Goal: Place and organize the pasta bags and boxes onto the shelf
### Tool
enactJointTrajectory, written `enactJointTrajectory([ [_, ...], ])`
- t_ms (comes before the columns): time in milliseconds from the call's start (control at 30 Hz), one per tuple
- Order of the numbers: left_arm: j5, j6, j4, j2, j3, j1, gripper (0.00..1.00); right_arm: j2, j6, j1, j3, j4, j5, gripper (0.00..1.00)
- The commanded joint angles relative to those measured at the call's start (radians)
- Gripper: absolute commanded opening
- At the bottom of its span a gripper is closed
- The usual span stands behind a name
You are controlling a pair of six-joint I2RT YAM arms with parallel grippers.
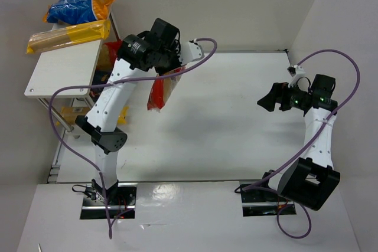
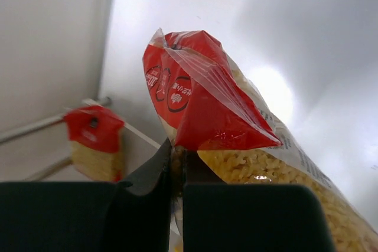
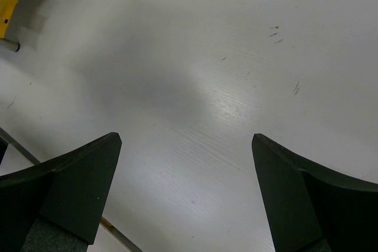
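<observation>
Left gripper (image 2: 177, 154) pinched a thin edge of the clear bag with red label (image 2: 224, 116), which hung above the table (image 1: 236, 122) toward its far-left corner, beside the shelf (image 1: 62, 72). With that small a bite the bag could have slipped out, or swung into the shelf. Right gripper (image 3: 186, 140) sat wide open and empty.

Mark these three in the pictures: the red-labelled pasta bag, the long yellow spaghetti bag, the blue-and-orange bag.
red-labelled pasta bag (image 2: 201, 107): left wrist view, on its red label.
long yellow spaghetti bag (image 1: 69, 35): top external view, on its middle.
blue-and-orange bag (image 1: 74, 10): top external view, on its blue part.
</observation>
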Motion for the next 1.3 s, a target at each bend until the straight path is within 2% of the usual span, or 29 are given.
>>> enactJointTrajectory([
  [0, 0.002, -0.075, 0.050, -0.157, -0.008, 0.001, 0.00, -0.033, -0.006, -0.007, -0.008, 0.034, -0.031, 1.00],
  [200, -0.035, -0.149, 0.050, -0.297, -0.080, -0.010, 0.00, -0.043, -0.006, -0.007, -0.026, 0.034, -0.041, 1.00],
  [467, -0.151, -0.226, 0.050, -0.426, -0.057, -0.010, 0.00, -0.043, 0.004, -0.007, -0.045, 0.043, -0.050, 1.00],
  [933, -0.389, -0.266, 0.050, -0.395, 0.176, 0.027, 0.00, -0.115, 0.022, -0.007, -0.077, 0.052, -0.050, 1.00],
  [1267, -0.617, -0.379, 0.063, -0.438, 0.139, 0.027, 0.00, -0.144, 0.031, -0.007, -0.077, 0.061, -0.041, 1.00],
])
